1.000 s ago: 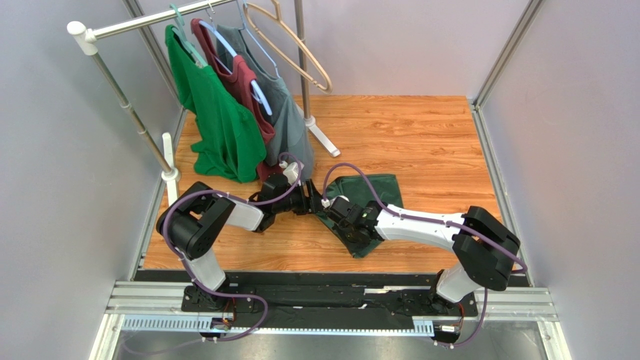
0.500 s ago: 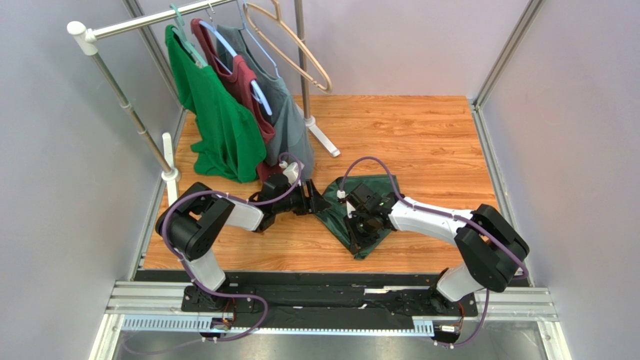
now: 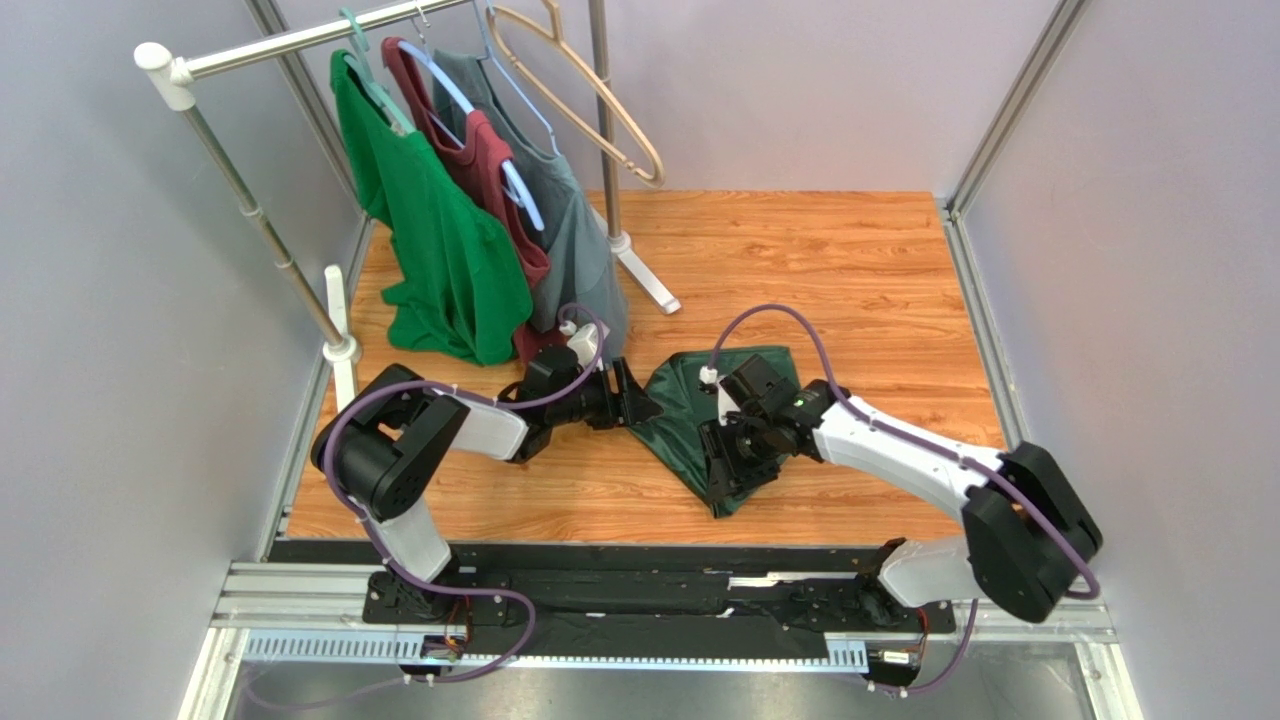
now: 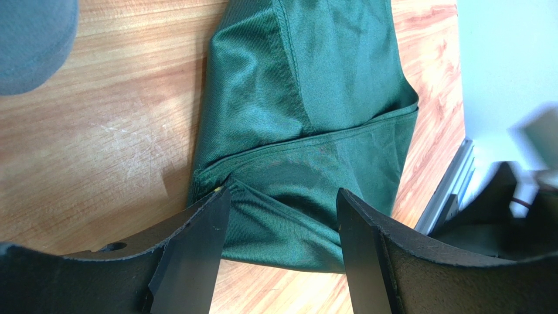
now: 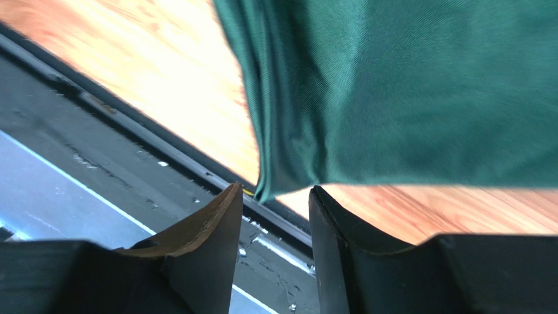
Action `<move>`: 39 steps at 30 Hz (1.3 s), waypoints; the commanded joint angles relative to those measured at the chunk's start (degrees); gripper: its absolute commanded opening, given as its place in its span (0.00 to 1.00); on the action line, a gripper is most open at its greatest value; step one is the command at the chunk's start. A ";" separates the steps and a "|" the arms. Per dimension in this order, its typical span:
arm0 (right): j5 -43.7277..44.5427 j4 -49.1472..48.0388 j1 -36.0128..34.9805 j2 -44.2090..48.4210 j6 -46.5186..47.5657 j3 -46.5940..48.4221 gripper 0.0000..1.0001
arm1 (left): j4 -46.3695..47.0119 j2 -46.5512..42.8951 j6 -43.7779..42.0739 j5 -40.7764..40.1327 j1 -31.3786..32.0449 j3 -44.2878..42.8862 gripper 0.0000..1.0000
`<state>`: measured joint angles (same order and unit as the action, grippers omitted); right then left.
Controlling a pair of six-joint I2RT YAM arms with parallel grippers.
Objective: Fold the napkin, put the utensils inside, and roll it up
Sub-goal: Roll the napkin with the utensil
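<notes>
The dark green napkin [image 3: 684,413] lies folded and creased on the wooden table between the two arms. My left gripper [image 3: 643,402] sits low at its left corner, open, with the cloth [image 4: 308,111] lying just past its black fingers [image 4: 196,255] and none of it pinched. My right gripper [image 3: 732,468] hovers over the napkin's near part with its jaws parted. A corner of the cloth [image 5: 406,85] ends just beyond the right fingertips [image 5: 219,222] without being clamped. The utensils are out of view.
A clothes rack stands at the back left with a bright green shirt [image 3: 436,240], a maroon garment [image 3: 489,173], a grey-green shirt [image 3: 579,248] and a bare wooden hanger [image 3: 586,98]. Its foot [image 3: 646,278] rests on the table. A metal rail [image 3: 661,600] runs along the near edge.
My right gripper has risen a little over the napkin, and its jaws have opened. The left arm has stayed still.
</notes>
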<state>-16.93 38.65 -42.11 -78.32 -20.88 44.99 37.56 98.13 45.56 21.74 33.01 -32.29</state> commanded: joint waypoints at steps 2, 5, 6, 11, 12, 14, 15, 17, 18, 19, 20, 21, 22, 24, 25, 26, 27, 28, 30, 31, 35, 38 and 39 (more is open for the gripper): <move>7.41 3.00 -4.82 6.33 -0.03 5.01 0.47 | -4.87 1.01 -2.85 -2.58 -0.14 -0.58 0.71; 14.34 4.23 -9.65 4.68 -2.31 6.33 0.47 | -4.87 0.93 -2.85 -2.58 -0.06 -0.58 0.71; 16.47 4.76 -11.05 3.63 -2.84 6.60 0.47 | -4.87 0.84 -2.85 -2.40 -0.14 -0.49 0.71; 30.60 8.45 -18.79 -2.26 -7.05 9.76 0.47 | -4.95 0.75 -2.93 -2.31 -0.14 -0.23 0.71; 32.29 9.76 -19.67 -3.84 -7.67 10.37 0.46 | -4.95 0.75 -2.93 -2.40 -0.06 -0.23 0.71; 34.49 10.30 -22.22 -5.43 -7.94 11.34 0.41 | -4.95 0.75 -3.02 -2.40 -0.14 -0.23 0.71; 34.94 10.39 -23.10 -6.04 -8.47 11.61 0.40 | -4.95 0.84 -2.93 -2.23 -0.14 -0.31 0.71; 36.17 10.74 -24.95 -8.15 -9.00 12.22 0.38 | -4.95 0.84 -2.85 -2.14 -0.06 -0.40 0.71; 36.79 11.18 -25.30 -8.86 -9.35 12.31 0.38 | -4.95 0.75 -2.85 -2.22 -0.06 -0.40 0.71; 37.31 11.35 -26.00 -9.82 -9.52 12.40 0.36 | -4.95 0.75 -2.93 -2.22 -0.06 -0.31 0.71; 38.01 11.44 -26.27 -10.18 -9.53 12.49 0.35 | -4.95 0.84 -2.85 -2.14 -0.06 -0.31 0.71; 38.11 11.44 -26.45 -10.36 -9.61 12.66 0.34 | -4.95 0.84 -2.85 -2.14 -0.06 -0.23 0.71; 38.11 11.36 -27.06 -10.71 -9.70 12.58 0.34 | -4.95 0.93 -2.93 -2.14 -0.06 -0.14 0.71; 38.28 11.36 -27.41 -11.15 -9.96 12.66 0.34 | -5.04 1.10 -2.85 -2.14 -0.06 -0.14 0.71; 38.11 11.36 -27.68 -11.50 -10.23 12.66 0.34 | -4.95 1.10 -2.85 -2.22 -0.14 -0.14 0.71; 38.37 11.53 -27.68 -12.11 -10.40 12.58 0.34 | -4.95 1.10 -2.76 -2.22 -0.06 -0.05 0.71; 38.55 11.53 -27.76 -12.46 -10.49 12.31 0.34 | -4.95 1.19 -2.76 -2.31 -0.06 -0.14 0.72; 38.55 11.53 -27.77 -12.55 -10.41 12.23 0.33 | -4.95 1.10 -2.67 -2.31 -0.06 -0.14 0.71; 38.64 11.18 -27.68 -12.56 -10.14 11.96 0.26 | -5.04 1.10 -2.76 -2.23 -0.06 -0.14 0.71; 38.38 11.01 -27.42 -12.47 -9.88 11.79 0.24 | -5.13 1.10 -2.85 -2.31 -0.06 -0.14 0.71; 31.64 8.02 -24.17 -9.14 -8.39 8.72 0.08 | -5.39 0.93 -3.02 -2.40 -0.06 0.04 0.72; 22.87 4.07 -18.73 -4.74 -7.16 4.77 0.01 | -5.66 0.84 -3.28 -2.49 -0.06 0.04 0.71; 20.56 2.15 -17.06 -3.60 -7.07 3.71 0.01 | -5.74 0.93 -3.37 -2.49 -0.06 0.04 0.71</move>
<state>13.72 46.61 -64.93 -87.57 -29.04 52.42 37.23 98.13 44.71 21.78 33.01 -32.45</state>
